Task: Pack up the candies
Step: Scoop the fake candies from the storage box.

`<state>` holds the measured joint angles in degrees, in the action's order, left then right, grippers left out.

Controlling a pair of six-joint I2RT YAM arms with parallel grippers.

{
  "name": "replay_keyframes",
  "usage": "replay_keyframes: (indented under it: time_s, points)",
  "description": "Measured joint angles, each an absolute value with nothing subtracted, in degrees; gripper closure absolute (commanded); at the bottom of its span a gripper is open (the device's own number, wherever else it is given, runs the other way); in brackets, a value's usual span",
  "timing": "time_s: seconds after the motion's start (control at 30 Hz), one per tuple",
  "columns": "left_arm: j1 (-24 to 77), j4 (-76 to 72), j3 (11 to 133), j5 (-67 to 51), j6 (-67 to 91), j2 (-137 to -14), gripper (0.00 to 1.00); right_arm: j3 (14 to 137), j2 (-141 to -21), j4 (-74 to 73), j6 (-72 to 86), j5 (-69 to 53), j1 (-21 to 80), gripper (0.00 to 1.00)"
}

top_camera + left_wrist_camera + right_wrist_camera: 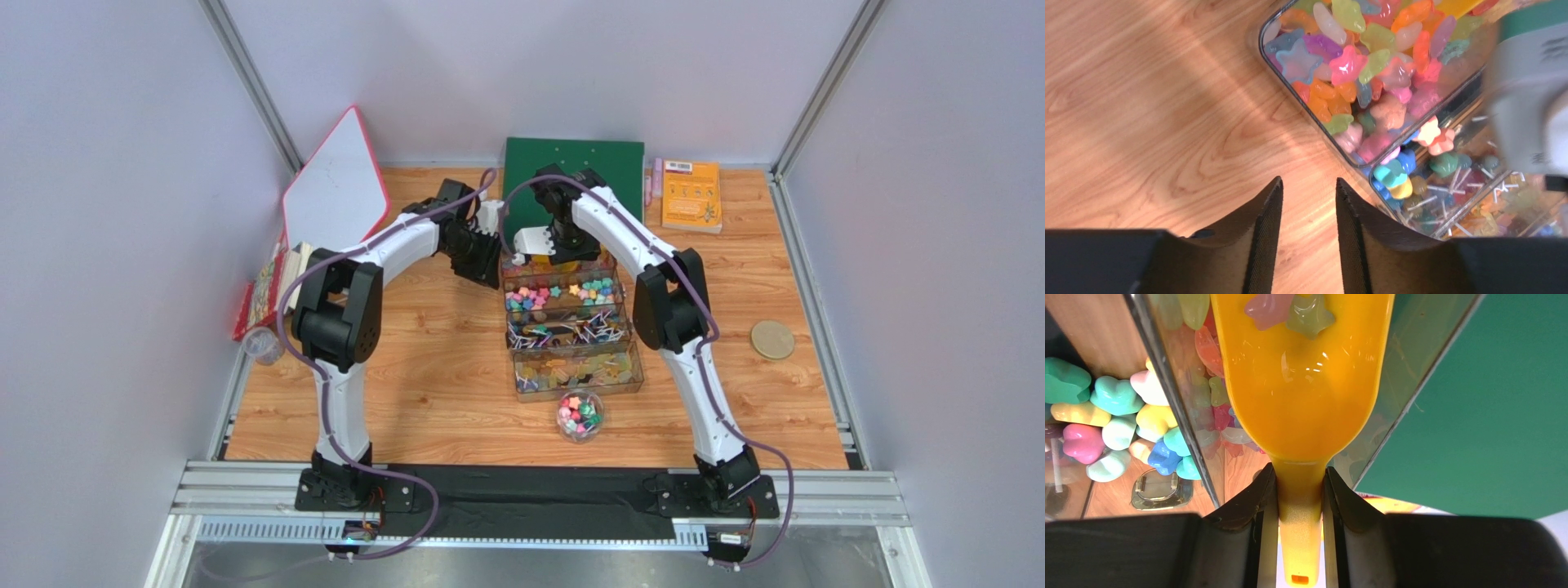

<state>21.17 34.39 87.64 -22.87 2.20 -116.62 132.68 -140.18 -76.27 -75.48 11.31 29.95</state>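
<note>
Bright, even light fr. above. Soft shadows on table (1155, 92), glare on scoop (1315, 367); wrist views blur up close.

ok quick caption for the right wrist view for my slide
Right gripper grips the yellow scoop by its handle, two candies in its bowl.

Left arm (337, 392): rises from its base, elbow bent sharply, forearm reaching forward and right toward mid-table. Left gripper (1308, 184): pointed downward, jaws parted, nothing between them. Right arm (702, 380): leans inward from its base, elbow bent, forearm reaching forward and left. Right gripper (1300, 474): jaws clamped on the handle of a yellow scoop (1303, 386). Both wrists sit near each other.
</note>
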Motion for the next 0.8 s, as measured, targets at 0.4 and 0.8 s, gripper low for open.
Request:
replay_keyframes:
  time_s: [0.4, 0.8]
  points:
    - [21.0, 41.1, 87.7, -22.3, -2.1, -111.5, 0.51, 134.4, -140.3, -76.8, -76.0, 2.4, 28.1, 1.00]
    - [20.8, 44.7, 92.2, -20.3, -4.4, -110.8, 0.51, 133.1, -139.1, -77.3, -69.9, -4.6, 26.1, 1.00]
